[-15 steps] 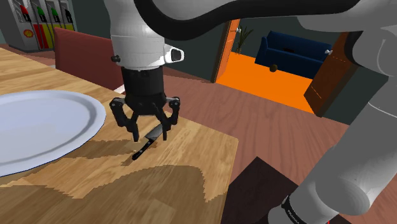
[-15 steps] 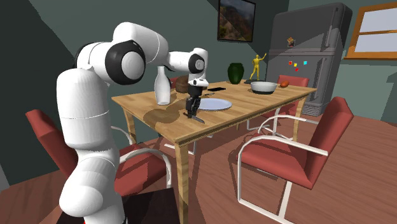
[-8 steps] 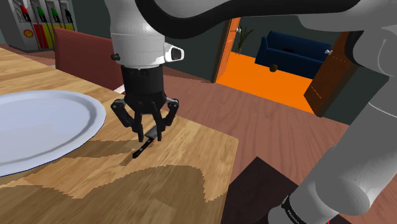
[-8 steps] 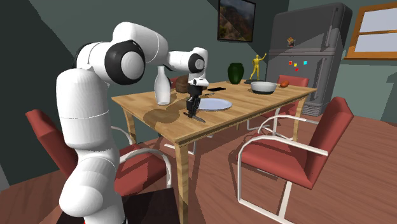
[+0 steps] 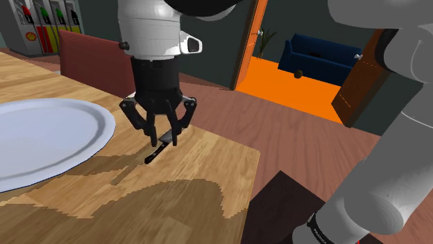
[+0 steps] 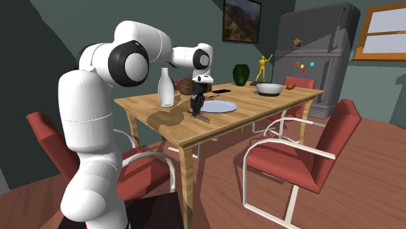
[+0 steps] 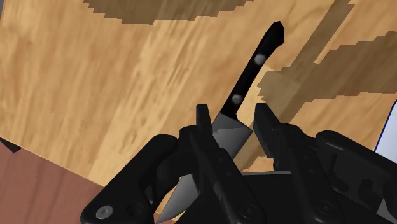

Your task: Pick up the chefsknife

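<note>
The black claw [image 5: 164, 141] points straight down over the wooden table [image 5: 208, 170] and is closed on the chef's knife [image 5: 157, 149]. Its two fingers [image 7: 203, 127] pinch the grey blade from either side just where it meets the black handle. In the wrist view the claw [image 7: 232, 118] has the chef's knife [image 7: 245, 79] clamped at the heel. The riveted handle runs out ahead of the fingertips over the wood, while the pointed end of the blade passes back under the claw's linkage. In the shoulder view the chef's knife hangs tilted from the fingertips, handle end lowest and slanting down to the left of the claw, very near the tabletop; whether that end touches the wood I cannot tell. A band of shadow lies on the table below the claw and toward the camera. To the left of the claw in this view, near it but not touching, lies a large white plate [image 5: 104, 128], and behind the claw stands the back of a red chair [image 5: 90, 62]. To the right of the claw, past the table's edge, an open doorway shows an orange floor [image 5: 291, 86] and a dark blue sofa [image 5: 319, 55]. In the second exterior view the claw [image 6: 195, 112] hangs over the near part of the table, with the plate [image 6: 224, 106] just to its right and a white bottle [image 6: 167, 88] to its left. Farther beyond it are a dark green vase [image 6: 241, 73], a yellow figurine [image 6: 261, 66] and a grey bowl [image 6: 269, 88].
</note>
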Action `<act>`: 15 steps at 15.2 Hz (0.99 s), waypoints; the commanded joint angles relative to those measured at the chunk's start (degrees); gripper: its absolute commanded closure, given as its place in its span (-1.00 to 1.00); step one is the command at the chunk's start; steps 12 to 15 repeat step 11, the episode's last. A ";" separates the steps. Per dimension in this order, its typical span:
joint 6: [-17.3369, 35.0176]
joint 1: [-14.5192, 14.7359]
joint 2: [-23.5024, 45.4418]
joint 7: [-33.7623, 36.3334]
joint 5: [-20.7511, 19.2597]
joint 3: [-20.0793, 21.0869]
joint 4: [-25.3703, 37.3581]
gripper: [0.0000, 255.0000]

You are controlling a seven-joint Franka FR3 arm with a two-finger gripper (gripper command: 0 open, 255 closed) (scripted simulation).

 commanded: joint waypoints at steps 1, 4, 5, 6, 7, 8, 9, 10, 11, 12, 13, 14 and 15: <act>-1.60 -0.02 -0.03 0.04 0.02 -0.01 1.55 1.00; -3.96 0.10 0.30 0.34 -0.18 0.07 4.16 1.00; -4.75 0.15 0.44 0.47 -0.27 0.10 5.07 1.00; -5.55 0.21 0.61 0.60 -0.38 0.13 5.99 1.00; -6.36 0.27 0.81 0.74 -0.49 0.17 6.94 1.00; -7.17 0.35 1.02 0.90 -0.62 0.22 7.91 1.00; -7.98 0.44 1.25 1.06 -0.77 0.27 8.90 1.00; -8.11 0.45 1.28 1.08 -0.78 0.27 9.04 1.00; -8.11 0.46 1.29 1.08 -0.79 0.27 9.05 1.00; -8.11 0.46 1.29 1.08 -0.79 0.27 9.05 1.00; -8.11 0.46 1.29 1.08 -0.79 0.27 9.05 1.00; -8.11 0.46 1.29 1.08 -0.79 0.27 9.05 1.00; -8.11 0.46 1.29 1.08 -0.79 0.27 9.05 1.00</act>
